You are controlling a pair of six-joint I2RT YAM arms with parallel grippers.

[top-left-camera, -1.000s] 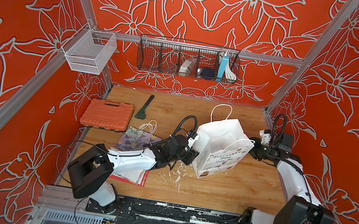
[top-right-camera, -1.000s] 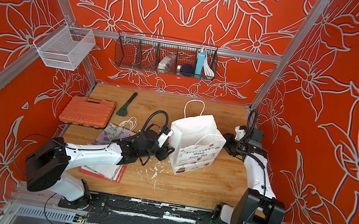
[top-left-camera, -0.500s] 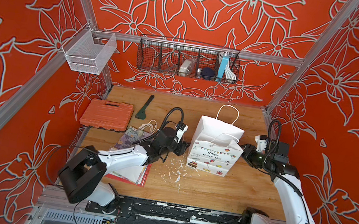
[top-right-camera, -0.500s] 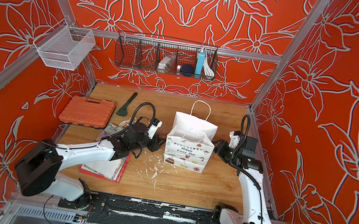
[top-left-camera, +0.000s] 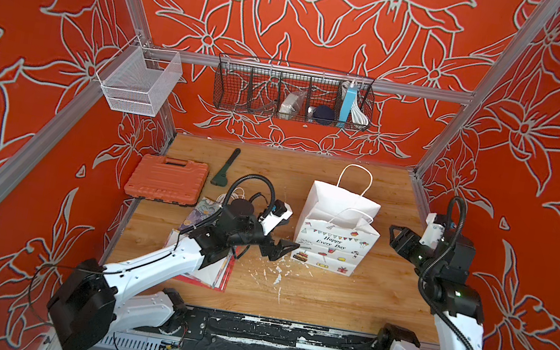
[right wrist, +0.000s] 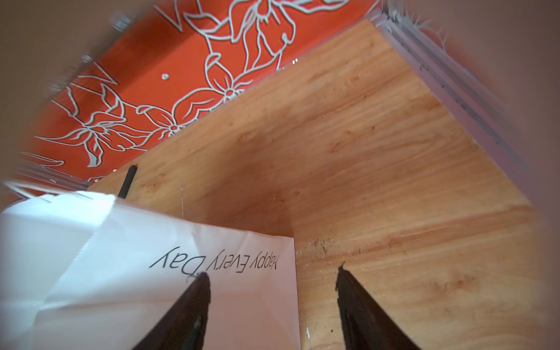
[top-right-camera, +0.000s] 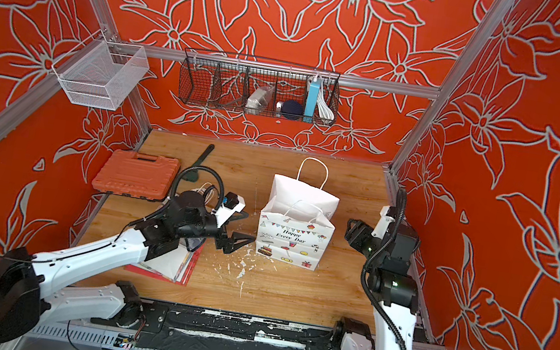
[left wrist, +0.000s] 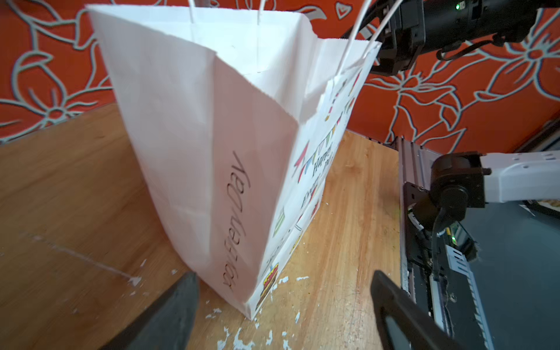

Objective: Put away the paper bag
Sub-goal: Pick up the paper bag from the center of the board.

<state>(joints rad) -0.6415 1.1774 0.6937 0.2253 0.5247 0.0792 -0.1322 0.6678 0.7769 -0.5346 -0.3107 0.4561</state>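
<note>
The desk (top-left-camera: 345,308) is carrying the paper bag (top-left-camera: 332,241), standing upright and open near the middle. It is likely handling as light, thin and easily creased. The left pincer (top-left-camera: 282,251), jaws apart and empty, is hovering just beside its lower corner; the right pincer (top-left-camera: 396,240), likewise apart, is hovering near the opposite side. The cord handles (top-left-camera: 357,166) are probably offering the safest hold.

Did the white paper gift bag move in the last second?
Yes. The white paper gift bag went from tilted to upright, its base swinging toward the orange tool case.
</note>
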